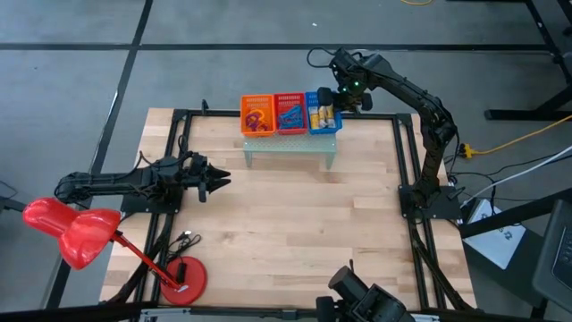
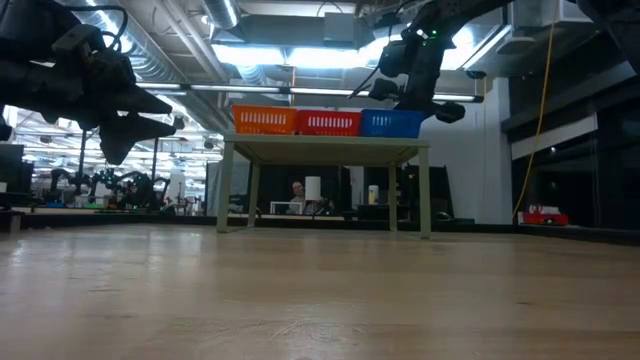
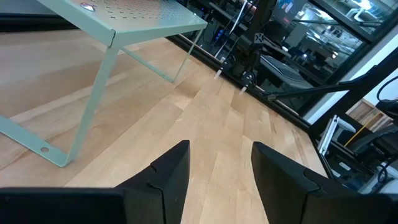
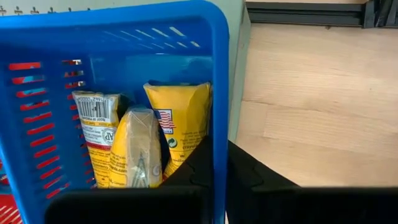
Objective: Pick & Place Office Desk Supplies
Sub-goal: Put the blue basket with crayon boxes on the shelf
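right gripper pinching the blue plastic basket's rim, yellow packets inside | left gripper hovering mid-table, fingers spread

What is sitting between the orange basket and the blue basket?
The red basket sits between the orange basket and the blue basket, all in a row on the pale green stand. The high view shows it best.
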Available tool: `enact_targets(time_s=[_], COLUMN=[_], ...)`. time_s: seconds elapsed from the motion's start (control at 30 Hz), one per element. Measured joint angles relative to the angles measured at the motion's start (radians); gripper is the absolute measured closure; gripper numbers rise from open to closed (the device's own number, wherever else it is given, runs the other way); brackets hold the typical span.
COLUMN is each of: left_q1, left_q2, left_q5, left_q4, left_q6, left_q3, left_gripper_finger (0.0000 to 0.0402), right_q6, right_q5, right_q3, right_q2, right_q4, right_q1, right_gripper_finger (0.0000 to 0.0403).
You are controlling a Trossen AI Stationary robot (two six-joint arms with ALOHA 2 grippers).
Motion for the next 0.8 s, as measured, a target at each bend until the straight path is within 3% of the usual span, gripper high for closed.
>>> enact_targets(time_s=[0.17,0.53,0.8], left_q1=[0.000,0.000,0.000], left_q2=[0.000,0.000,0.000], left_q5=[0.000,0.000,0.000], left_q4=[0.000,0.000,0.000], left_q6=[0.000,0.000,0.000], left_q3=[0.000,0.000,0.000], left_gripper_finger=[0.0233,0.0233,0.0233], right_q6=[0.005,-0.004,-0.011], right_q5=[0.000,-0.007,-0.019], right_q3=[0.000,0.000,0.001], right_q2=[0.000,-0.001,-0.001], right_q4=[-0.001,-0.001,-0.002], right_q1=[0.001,0.006,0.008], right_gripper_finger=[0.0371,0.0282,0.0245])
